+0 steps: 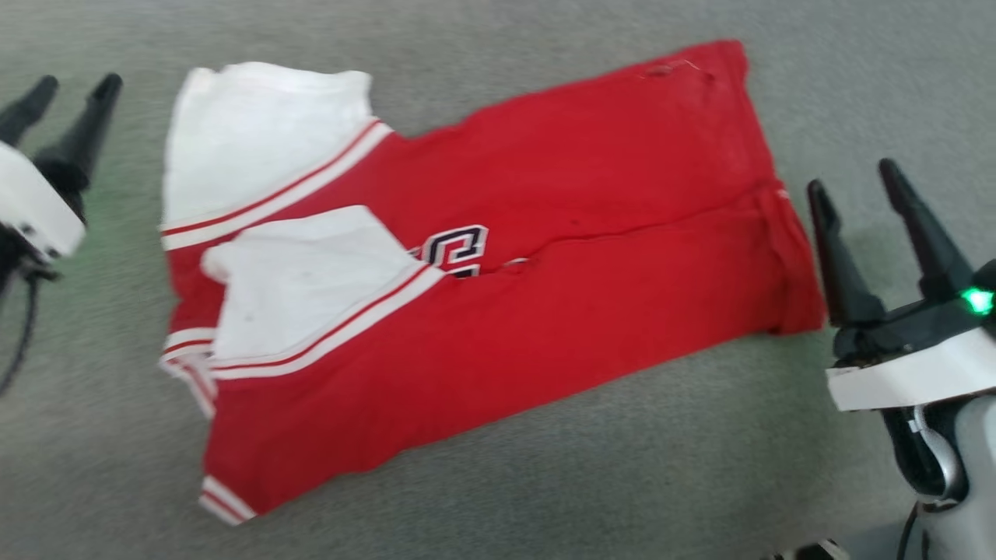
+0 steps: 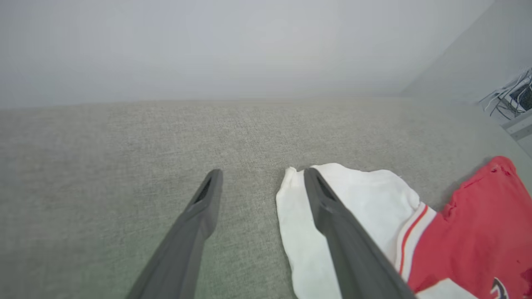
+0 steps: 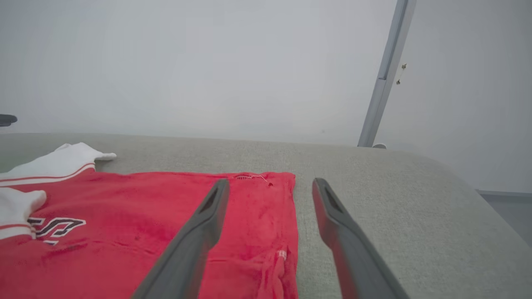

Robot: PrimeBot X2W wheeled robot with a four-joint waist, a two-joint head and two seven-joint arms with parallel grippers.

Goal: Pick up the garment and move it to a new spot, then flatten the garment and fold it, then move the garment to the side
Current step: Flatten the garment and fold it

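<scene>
1. Lying folded on the grey woven surface [image 1: 700,467], the garment [image 1: 498,257] runs at a slant across the head view. Its white end panels [image 1: 264,132] point toward the robot's left and its plain red end toward the right.
2. Stripe bands border each white panel, and part of a dark letter emblem [image 1: 459,249] shows at the seam where the two red halves meet.
3. Left gripper [image 1: 76,84]: jaws spread wide, nothing between them. It stands beside the white end and apart from it in the head view.
4. Left wrist view: the left gripper [image 2: 262,172] points along the surface, and one finger crosses in front of the upper white panel of the garment [image 2: 478,232]. Contact cannot be told.
5. Right gripper [image 1: 852,177]: jaws likewise spread and empty, just beside the red end.
6. Right wrist view: the right gripper [image 3: 271,182] straddles the garment [image 3: 124,216] edge, one finger over red cloth and the other over bare surface.
</scene>
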